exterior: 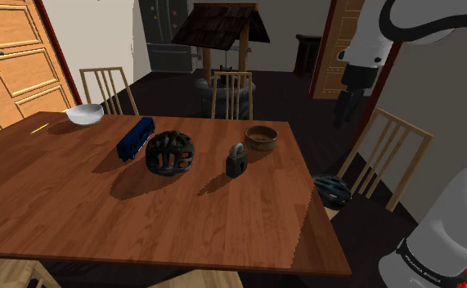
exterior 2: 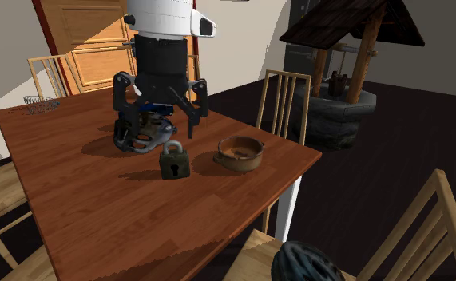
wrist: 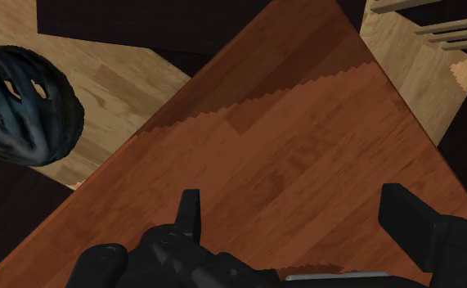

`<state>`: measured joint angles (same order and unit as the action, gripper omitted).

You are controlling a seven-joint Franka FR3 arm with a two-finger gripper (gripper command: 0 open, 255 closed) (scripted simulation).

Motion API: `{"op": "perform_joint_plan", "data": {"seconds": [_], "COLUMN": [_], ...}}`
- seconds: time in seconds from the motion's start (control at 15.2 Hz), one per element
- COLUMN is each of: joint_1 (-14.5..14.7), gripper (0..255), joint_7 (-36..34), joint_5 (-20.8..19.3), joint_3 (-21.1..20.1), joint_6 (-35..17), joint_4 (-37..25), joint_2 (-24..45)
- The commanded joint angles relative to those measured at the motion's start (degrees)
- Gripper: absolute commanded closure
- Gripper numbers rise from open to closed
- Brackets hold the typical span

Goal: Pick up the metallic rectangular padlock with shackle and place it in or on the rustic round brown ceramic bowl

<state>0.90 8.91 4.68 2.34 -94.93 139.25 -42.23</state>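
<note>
Near the table (exterior: 76,188) edge on the shoulder view's right, we find the padlock (exterior: 236,161) standing upright, shackle up, just beside the brown bowl (exterior: 261,137) but not touching it. We see the gripper (wrist: 293,200) high above that edge, fingers spread wide with nothing between them. We judge this suits an approach, since the upright body offers two flat faces to clasp.

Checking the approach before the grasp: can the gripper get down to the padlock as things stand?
Probably yes. The gripper hangs open above the edge of the table, and the padlock stands apart from the helmet and bowl.
</note>
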Motion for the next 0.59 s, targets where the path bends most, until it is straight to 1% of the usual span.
{"op": "perform_joint_plan", "data": {"seconds": [0.0, 0.26, 0.53], "joint_1": [0.0, 0.2, 0.1], "gripper": [0, 0, 0], "joint_7": [0.0, -5.0, -10.3], "joint_5": [0.0, 1.4, 1.9], "joint_3": [0.0, -3.8, -7.6], "joint_6": [0.0, -10.5, -21.1], "joint_4": [0.0, 3.4, 5.0], "joint_2": [0.0, 3.3, 8.5]}}
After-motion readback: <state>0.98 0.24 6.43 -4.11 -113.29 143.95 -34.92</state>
